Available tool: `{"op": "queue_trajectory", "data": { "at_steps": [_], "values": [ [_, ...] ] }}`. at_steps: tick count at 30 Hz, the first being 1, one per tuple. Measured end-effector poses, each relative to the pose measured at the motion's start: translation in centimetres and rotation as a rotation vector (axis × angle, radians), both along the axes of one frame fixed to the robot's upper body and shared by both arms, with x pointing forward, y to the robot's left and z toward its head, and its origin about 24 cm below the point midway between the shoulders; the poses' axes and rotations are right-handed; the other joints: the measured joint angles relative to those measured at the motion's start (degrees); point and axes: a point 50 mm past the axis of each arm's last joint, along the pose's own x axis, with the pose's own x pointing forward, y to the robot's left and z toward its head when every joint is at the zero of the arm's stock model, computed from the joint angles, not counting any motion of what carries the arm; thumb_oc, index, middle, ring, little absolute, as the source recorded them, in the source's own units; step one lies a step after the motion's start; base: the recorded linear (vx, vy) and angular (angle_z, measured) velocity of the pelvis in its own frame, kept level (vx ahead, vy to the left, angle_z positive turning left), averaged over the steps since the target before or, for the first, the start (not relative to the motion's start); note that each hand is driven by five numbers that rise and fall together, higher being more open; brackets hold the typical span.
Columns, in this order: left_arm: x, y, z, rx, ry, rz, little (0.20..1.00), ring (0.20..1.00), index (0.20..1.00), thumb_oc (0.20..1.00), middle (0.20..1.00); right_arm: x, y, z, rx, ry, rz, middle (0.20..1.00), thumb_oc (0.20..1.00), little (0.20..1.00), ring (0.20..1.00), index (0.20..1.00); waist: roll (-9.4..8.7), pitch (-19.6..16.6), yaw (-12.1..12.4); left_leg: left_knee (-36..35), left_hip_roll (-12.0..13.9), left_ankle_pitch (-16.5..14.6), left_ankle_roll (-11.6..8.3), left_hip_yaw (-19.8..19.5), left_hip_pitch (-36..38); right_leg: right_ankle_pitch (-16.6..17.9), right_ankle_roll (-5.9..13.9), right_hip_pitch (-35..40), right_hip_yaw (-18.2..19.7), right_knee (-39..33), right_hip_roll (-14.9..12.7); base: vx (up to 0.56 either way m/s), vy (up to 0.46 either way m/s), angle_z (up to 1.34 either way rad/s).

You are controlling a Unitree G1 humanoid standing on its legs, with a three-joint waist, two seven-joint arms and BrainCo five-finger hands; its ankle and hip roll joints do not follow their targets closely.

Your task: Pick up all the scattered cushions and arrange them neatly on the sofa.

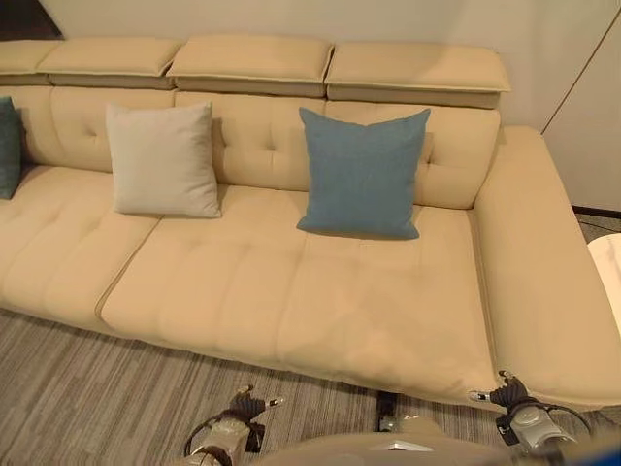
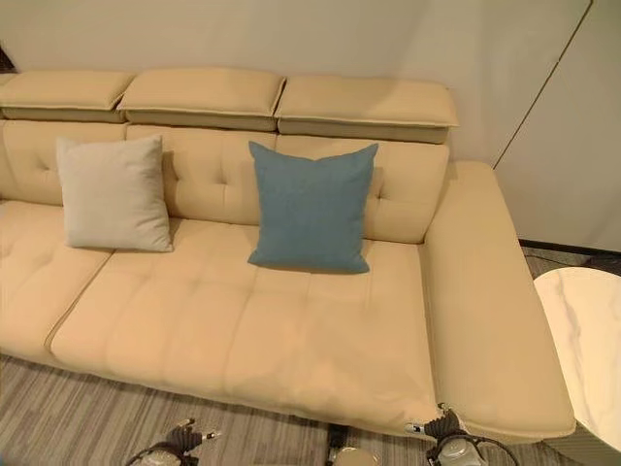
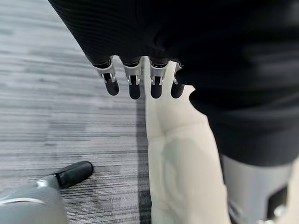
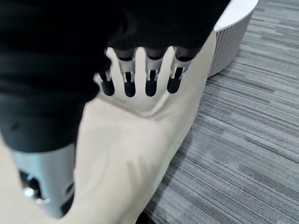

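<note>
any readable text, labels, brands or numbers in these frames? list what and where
None: no legible text, label, number or sign.
The sofa, beige cushion, blue cushion and second blue cushion at the view's left edge are plain fabric.
Round white table is unmarked.
Left hand and right hand: no markings visible.

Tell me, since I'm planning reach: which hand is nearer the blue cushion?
Right. The right hand is at the seat's front corner below the blue cushion; the left hand hangs over the carpet, farther.

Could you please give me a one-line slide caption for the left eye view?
Beige cushion and blue cushion upright against the sofa backrest.
</note>
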Motion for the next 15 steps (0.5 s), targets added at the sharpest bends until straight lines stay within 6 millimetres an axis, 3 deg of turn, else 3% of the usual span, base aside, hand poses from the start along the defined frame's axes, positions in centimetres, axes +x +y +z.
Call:
{"op": "queue_trajectory", "data": {
  "at_steps": [2, 3, 4, 5, 7, 8, 10, 11, 12, 15],
  "values": [
    [-0.4, 0.3, -0.1, 0.005, 0.010, 0.002, 1.000, 1.000, 1.000, 1.000, 1.000, 0.4, 0.6, -0.1, 0.012, 0.005, 0.001, 1.000, 1.000, 1.000, 1.000, 1.000, -2.23, -0.06, 0.27, 0.25, -3.20, 0.79, 2.44, 1.78, -1.62, -0.51, 2.12, -3.52, 1.84, 1.01, -2.95, -0.17, 0.117, -0.39],
    [-0.7, 0.5, -0.1, 0.012, 0.020, 0.005, 1.000, 1.000, 1.000, 1.000, 1.000, 0.5, 0.8, -0.2, 0.017, 0.008, 0.000, 1.000, 1.000, 1.000, 1.000, 1.000, -2.28, 0.29, 0.29, 0.30, -3.66, 1.52, 3.58, 3.05, -2.30, -2.82, 5.26, -4.19, 1.65, 0.88, -3.87, -0.27, 0.135, -0.63],
    [-0.9, 1.1, 0.0, 0.026, 0.022, 0.009, 1.000, 1.000, 1.000, 1.000, 1.000, 0.5, 1.1, -0.3, 0.023, 0.015, 0.003, 1.000, 1.000, 1.000, 1.000, 1.000, -1.05, 0.92, 0.72, 0.19, -3.17, 2.32, 5.18, 5.26, -3.67, -3.71, 7.30, -6.07, -0.15, 4.50, -4.35, -0.21, 0.092, -0.64],
    [-1.3, 1.6, 0.0, 0.037, 0.031, 0.012, 1.000, 1.000, 1.000, 1.000, 1.000, 0.4, 1.3, -0.4, 0.025, 0.026, 0.004, 1.000, 1.000, 1.000, 1.000, 1.000, -0.83, 1.06, 1.34, 0.86, -2.73, 2.60, 5.92, 6.64, -4.56, -4.68, 7.28, -7.50, -2.40, 9.54, -5.05, -0.31, 0.130, -0.82],
    [-2.2, 3.1, 0.1, 0.071, 0.058, 0.028, 1.000, 1.000, 1.000, 1.000, 1.000, -0.2, 1.0, -0.6, 0.007, 0.064, 0.024, 1.000, 1.000, 1.000, 1.000, 1.000, -0.10, 1.52, 2.15, 1.08, -2.64, 3.59, 7.69, 8.07, -5.19, -10.48, 8.16, -5.98, -3.23, 21.65, -6.29, -0.18, 0.017, -0.41],
    [-2.1, 3.4, 0.2, 0.082, 0.060, 0.025, 1.000, 1.000, 1.000, 1.000, 1.000, -0.1, 0.9, -0.5, 0.003, 0.065, 0.025, 1.000, 1.000, 1.000, 1.000, 1.000, 0.24, 1.66, 3.20, 0.47, -2.22, 4.46, 7.36, 7.93, -5.27, -15.22, 8.57, -3.70, 0.92, 24.15, -5.35, -0.09, -0.074, 0.02],
    [-2.9, 3.2, 0.0, 0.076, 0.081, 0.029, 1.000, 1.000, 1.000, 1.000, 1.000, 0.2, 1.0, -0.4, 0.007, 0.051, 0.031, 1.000, 1.000, 1.000, 1.000, 1.000, 0.72, 1.05, 4.35, 0.19, -1.39, 5.23, 6.95, 8.00, -6.69, -18.24, 8.87, 0.50, 2.86, 21.44, -4.65, -0.01, -0.082, -0.06],
    [-3.6, 3.2, -0.1, 0.075, 0.100, 0.034, 1.000, 1.000, 1.000, 1.000, 1.000, 0.1, 1.1, -0.5, 0.011, 0.054, 0.031, 1.000, 1.000, 1.000, 1.000, 1.000, 0.22, 0.59, 4.91, -0.03, -1.42, 5.72, 5.81, 7.40, -6.98, -18.08, 7.13, 3.29, 3.59, 15.04, -3.69, 0.01, -0.090, 0.01],
    [-4.6, 2.9, -0.4, 0.066, 0.126, 0.038, 1.000, 1.000, 1.000, 1.000, 1.000, 0.1, 1.0, -0.5, 0.009, 0.056, 0.029, 1.000, 1.000, 1.000, 1.000, 1.000, 0.93, -0.01, 4.68, -0.19, -0.74, 6.08, 4.49, 6.04, -6.97, -15.86, 4.92, 5.19, 3.58, 11.15, -2.04, 0.01, -0.084, -0.04],
    [-6.3, 2.9, -0.6, 0.066, 0.167, 0.049, 1.000, 1.000, 1.000, 1.000, 1.000, -0.6, 0.8, -0.6, 0.005, 0.072, 0.024, 1.000, 1.000, 1.000, 1.000, 1.000, 1.10, -2.45, 4.79, 0.27, 1.00, 6.57, 2.75, 6.08, -7.42, -14.35, 3.52, 6.35, 3.66, 7.78, 0.11, 0.04, -0.060, -0.07]
  ]
}}
